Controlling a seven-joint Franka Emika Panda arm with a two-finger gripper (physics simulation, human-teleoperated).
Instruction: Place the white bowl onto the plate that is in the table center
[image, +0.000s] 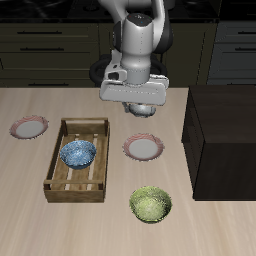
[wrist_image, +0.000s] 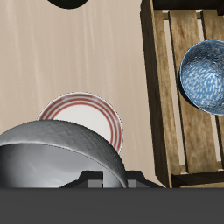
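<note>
Holding the white bowl (wrist_image: 57, 153) by its rim, the gripper (wrist_image: 107, 179) has its fingers closed on it above the plate (wrist_image: 83, 112); the blue bowl (wrist_image: 203, 76) lies in the wooden tray (wrist_image: 162, 87).

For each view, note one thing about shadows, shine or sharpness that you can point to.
Exterior view: even, soft light; the yellow-green bowl casts only a faint shadow on the table. Wrist view: the white bowl, close to the lens, shows bright sheen on its grey inside; the plate and blue-patterned bowl stay sharp.

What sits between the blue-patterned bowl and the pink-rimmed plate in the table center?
Only the slatted wooden tray's side wall, then bare tabletop; the blue-patterned bowl lies inside it, the plate outside. Both views show this.
</note>
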